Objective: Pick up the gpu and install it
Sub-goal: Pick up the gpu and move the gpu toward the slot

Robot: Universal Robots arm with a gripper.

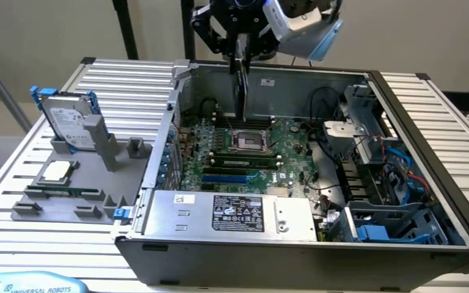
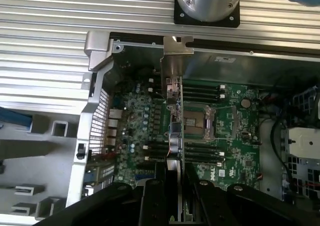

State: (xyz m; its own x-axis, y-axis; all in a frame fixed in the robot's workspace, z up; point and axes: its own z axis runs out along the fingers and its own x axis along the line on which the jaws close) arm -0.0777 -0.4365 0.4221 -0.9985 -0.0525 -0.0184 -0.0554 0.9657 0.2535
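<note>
Claw: the claw [image 1: 240, 56] hangs above the open case [image 1: 430, 159], over the part near one long wall. Its fingers [image 2: 150, 198] are pressed in on the top edge of the gpu [image 1: 242, 91].
Gpu: it is in the claw, clear of the table [image 1: 120, 76]. It hangs over the case opening above the board [image 1: 287, 155], and I judge it is not seated in any slot.
Long axis: roughly level, running from the claw toward the far long wall of the case. In the wrist view the gpu [image 2: 173, 131] shows edge-on, and its silver bracket [image 2: 178, 43] is at the end farthest from the claw [image 2: 172, 188].
Key relation: the gpu lies directly below the claw. Its lower edge is over the board, close to the socket [image 1: 247, 141] at the middle of the case.
Slots: the blue slot [image 1: 228, 180] and the dark slots beside it lie on the board inside the case, apart from the gpu's lower edge.
Outside the case: a drive [image 1: 65, 122] stands in a grey holder [image 1: 63, 204] on the table, beside the case's perforated end wall.
Stage: pick-up looks done, installing not yet.
</note>
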